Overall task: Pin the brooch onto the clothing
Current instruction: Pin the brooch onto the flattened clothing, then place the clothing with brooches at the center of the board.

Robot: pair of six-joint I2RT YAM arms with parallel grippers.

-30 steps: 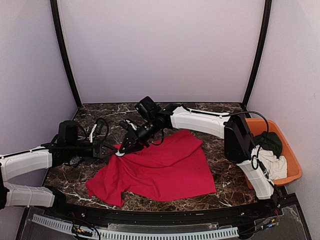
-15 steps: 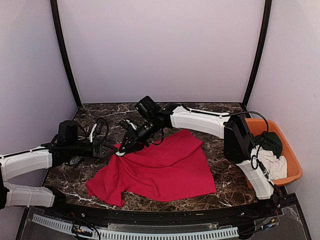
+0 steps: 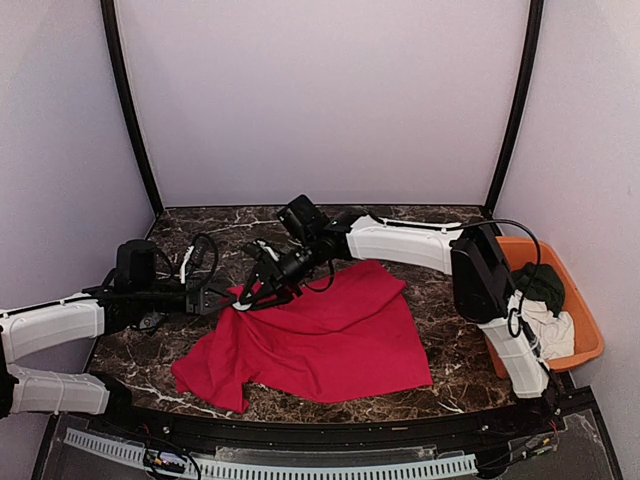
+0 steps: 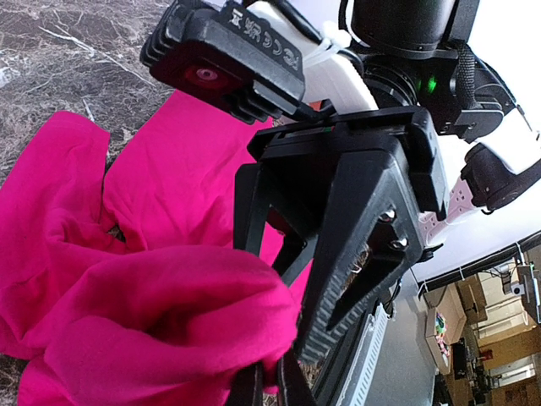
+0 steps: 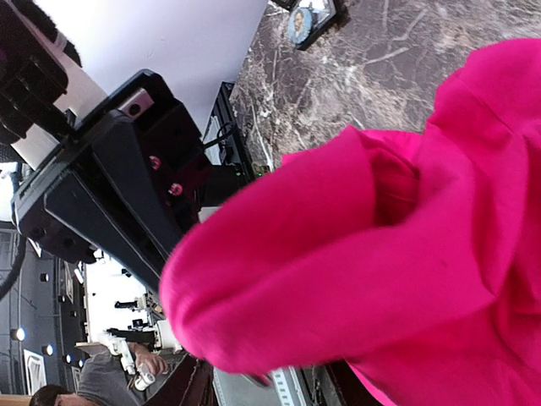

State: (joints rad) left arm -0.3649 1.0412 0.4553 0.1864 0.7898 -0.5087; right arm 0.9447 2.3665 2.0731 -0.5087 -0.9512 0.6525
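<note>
- Brooch (image 3: 241, 304): taken to be the small pale round piece at the raised fold, between the 2 grippers and left of table centre. It is too small in the top view to confirm, and neither wrist view shows it plainly.
- Shirt (image 3: 320, 330): red, lying crumpled on the table (image 3: 450, 350), with its far-left edge lifted into a bunched fold.
- Left gripper (image 3: 222, 298): clamped shut on that fold. The left wrist view shows fabric bulging above its fingers.
- Right gripper (image 3: 252, 297): jaws parted, 1 finger on either side of the fold, gripping nothing that I can make out.
- Progress, judged: the fold is presented and the brooch is at it. The parted jaws suggest a release at or just after pinning. Whether the pin passes through the cloth and is latched cannot be told.
- Left to do: confirm attachment, let go of the fold, withdraw both arms.
- Versus 1 s ago: the right jaws stand wider, and the right wrist and forearm have shifted slightly right and up. The left arm, fold and shirt outline are unchanged.
</note>
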